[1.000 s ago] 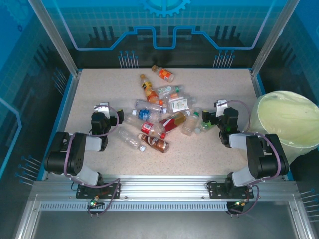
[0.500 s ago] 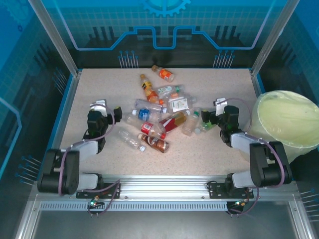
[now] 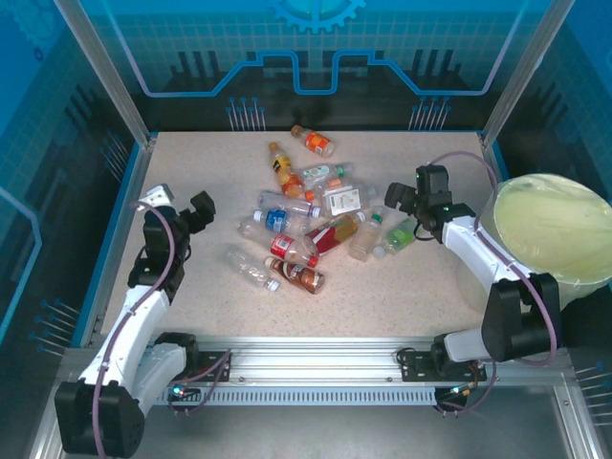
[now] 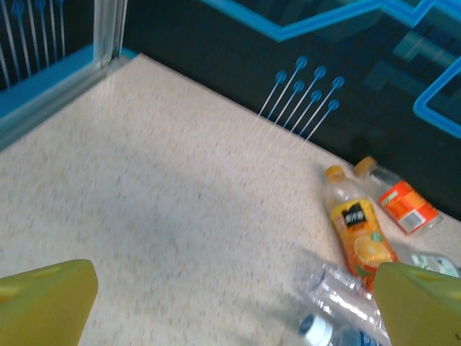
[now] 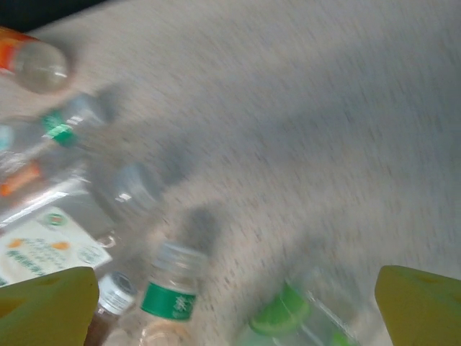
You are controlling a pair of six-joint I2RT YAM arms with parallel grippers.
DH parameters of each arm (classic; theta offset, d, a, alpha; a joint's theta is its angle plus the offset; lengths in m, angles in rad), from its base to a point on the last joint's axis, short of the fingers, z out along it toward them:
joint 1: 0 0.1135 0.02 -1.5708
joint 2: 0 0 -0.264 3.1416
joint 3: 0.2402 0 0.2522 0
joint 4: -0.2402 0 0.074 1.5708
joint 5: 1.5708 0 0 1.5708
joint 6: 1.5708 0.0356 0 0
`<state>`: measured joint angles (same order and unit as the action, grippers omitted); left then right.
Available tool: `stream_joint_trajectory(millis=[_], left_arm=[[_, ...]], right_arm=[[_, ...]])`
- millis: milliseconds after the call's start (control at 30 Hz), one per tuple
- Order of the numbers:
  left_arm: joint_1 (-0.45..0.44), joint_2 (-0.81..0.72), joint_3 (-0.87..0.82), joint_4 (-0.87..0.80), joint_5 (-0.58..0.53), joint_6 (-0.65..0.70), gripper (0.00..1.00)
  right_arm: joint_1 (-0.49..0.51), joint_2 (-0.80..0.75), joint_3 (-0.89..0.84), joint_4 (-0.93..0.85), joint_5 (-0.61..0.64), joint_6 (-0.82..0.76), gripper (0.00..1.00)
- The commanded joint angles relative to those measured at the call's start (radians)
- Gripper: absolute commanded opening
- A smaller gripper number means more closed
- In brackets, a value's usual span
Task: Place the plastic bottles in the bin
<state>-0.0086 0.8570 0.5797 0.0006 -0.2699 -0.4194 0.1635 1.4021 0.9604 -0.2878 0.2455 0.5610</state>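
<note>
Several plastic bottles (image 3: 306, 215) lie in a loose pile at the middle of the table. The pale yellow-green bin (image 3: 553, 239) stands off the table's right edge. My left gripper (image 3: 201, 210) hangs open left of the pile, nothing between its yellow fingertips (image 4: 45, 303). Ahead of it lie an orange juice bottle (image 4: 358, 234), a red-labelled bottle (image 4: 400, 203) and a clear bottle (image 4: 344, 299). My right gripper (image 3: 396, 198) is open above the pile's right side. A green-capped bottle (image 5: 279, 326) and a green-labelled bottle (image 5: 170, 295) lie below it.
Metal posts and blue panels wall the table (image 3: 191, 163) at the back and sides. The table's left part and front strip (image 3: 382, 306) hold no bottles. A lone orange-labelled bottle (image 3: 314, 142) lies near the back edge.
Both arms have unfolded and risen. The left gripper swung left, away from the pile. The right gripper moved back and up, toward the pile's far right side.
</note>
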Motion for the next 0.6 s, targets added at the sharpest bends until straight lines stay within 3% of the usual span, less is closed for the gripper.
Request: stream_joint_trajectory(millis=[0,333,567], left_arm=[[-0.002,-0.033,0.028,-0.223,0.036,-0.114,0.99],[-0.004,-0.011,-0.011,-0.197,0.171,-0.219,0.99],[-0.004,0.024,-0.045,-0.103,0.257,-0.281,0.99]], right_arm=[[0.010,0.032,0.002,-0.182,0.070,0.304,1.00],[0.016,0.201,0.026,-0.209,0.062,0.538,1.00],[0.045,0.269,0.034,-0.183,0.091,0.575,0.92]])
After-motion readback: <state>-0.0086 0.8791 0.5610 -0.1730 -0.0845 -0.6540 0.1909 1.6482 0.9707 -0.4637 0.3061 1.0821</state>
